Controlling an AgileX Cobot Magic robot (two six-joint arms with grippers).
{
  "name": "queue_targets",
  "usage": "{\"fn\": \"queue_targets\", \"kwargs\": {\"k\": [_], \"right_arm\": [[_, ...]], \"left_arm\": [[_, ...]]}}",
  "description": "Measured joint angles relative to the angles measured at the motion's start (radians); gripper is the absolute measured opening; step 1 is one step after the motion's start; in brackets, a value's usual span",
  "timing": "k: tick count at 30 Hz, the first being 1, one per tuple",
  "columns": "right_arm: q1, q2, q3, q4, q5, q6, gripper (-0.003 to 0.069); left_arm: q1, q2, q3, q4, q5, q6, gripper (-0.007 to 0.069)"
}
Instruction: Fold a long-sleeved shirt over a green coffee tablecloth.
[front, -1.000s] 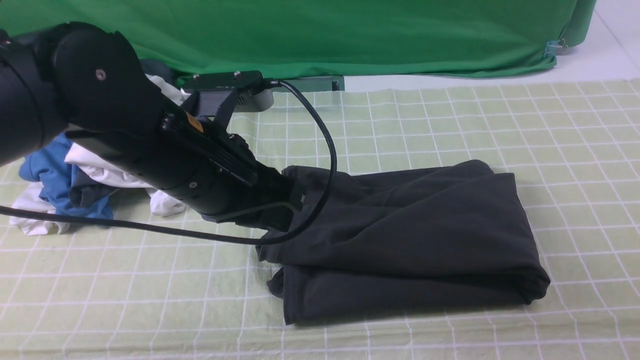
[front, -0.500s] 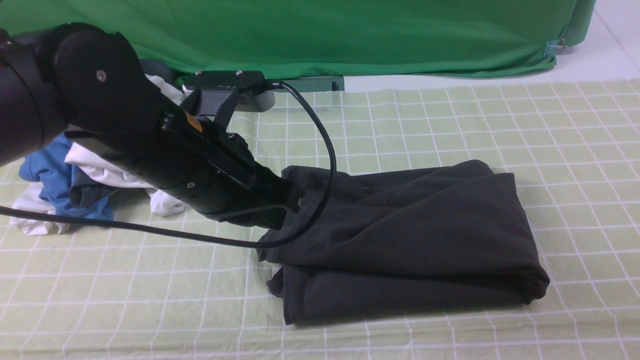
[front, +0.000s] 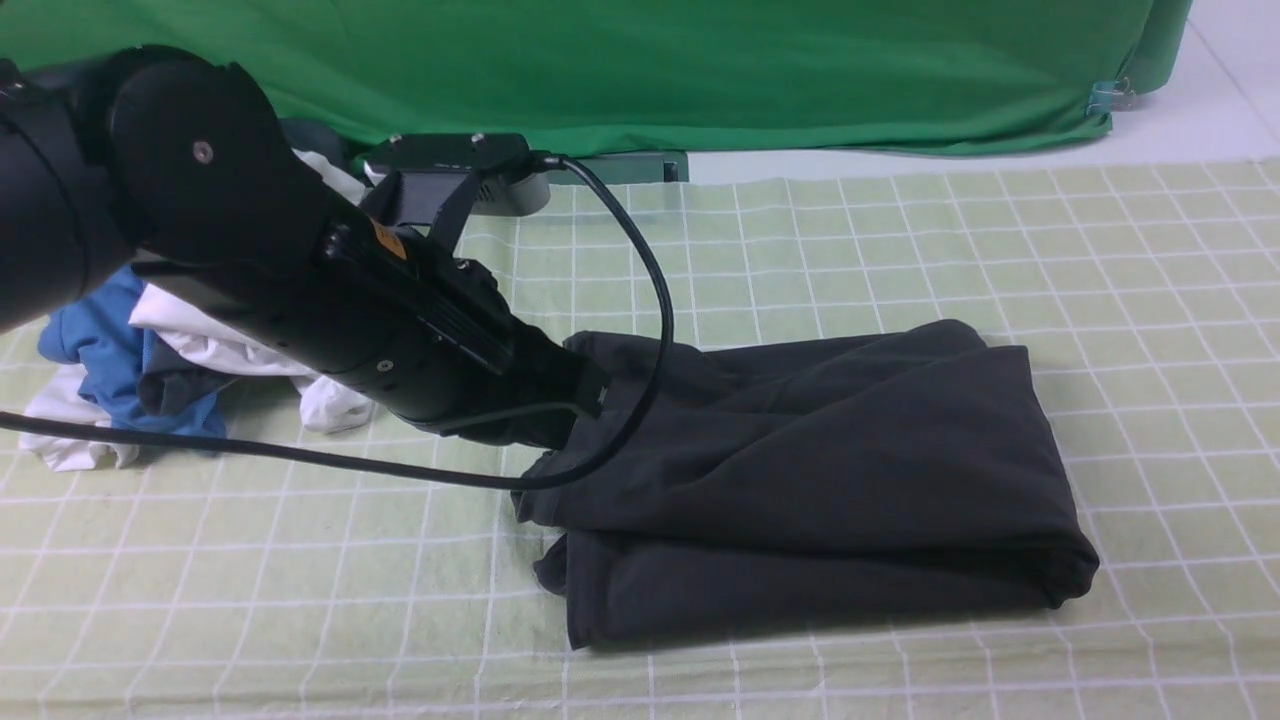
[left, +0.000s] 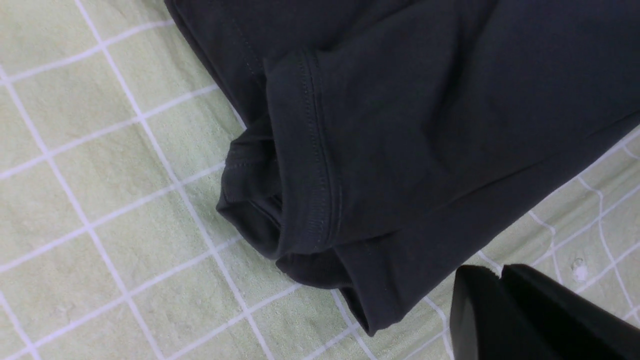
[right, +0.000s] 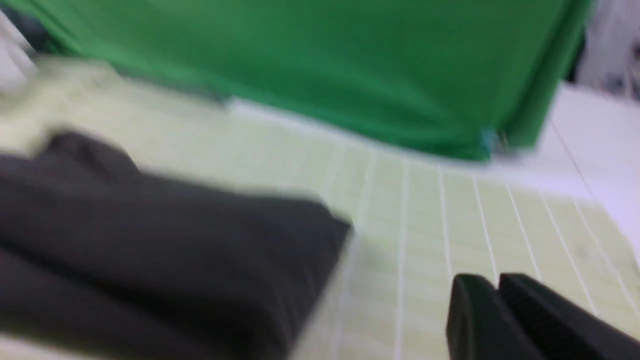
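Both jaws of the left gripper are pressed together, empty, just off the hem of the long-sleeved shirt, which lies folded and unmoved on the green coffee tablecloth. The left arm has barely moved. The right gripper looks nearly closed and empty, though that view is blurred.

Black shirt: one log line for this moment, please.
shirt: folded on checked tablecloth | left gripper: shut, empty, beside hem | right gripper: shut, clear
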Motion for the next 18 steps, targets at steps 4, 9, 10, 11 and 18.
{"fn": "queue_targets", "kwargs": {"k": [4, 9, 10, 11, 18], "right_arm": [[-0.077, -0.047, 0.105, -0.003, 0.005, 0.0, 0.0072], [-0.135, -0.053, 0.123, -0.004, -0.026, 0.0, 0.0082], [-0.14, -0.053, 0.124, -0.004, -0.03, 0.0, 0.0085], [-0.141, -0.053, 0.125, -0.004, -0.03, 0.001, 0.0087], [-0.146, -0.053, 0.125, -0.005, -0.038, 0.001, 0.01]], "left_arm": [[0.0, 0.0, 0.0, 0.0, 0.0, 0.0, 0.0043], [0.0, 0.0, 0.0, 0.001, 0.0, 0.002, 0.0043], [0.0, 0.0, 0.0, 0.001, 0.0, 0.002, 0.0043], [0.0, 0.0, 0.0, 0.001, 0.0, 0.003, 0.0043], [0.0, -0.034, 0.0, 0.018, 0.001, 0.013, 0.0043]]}}
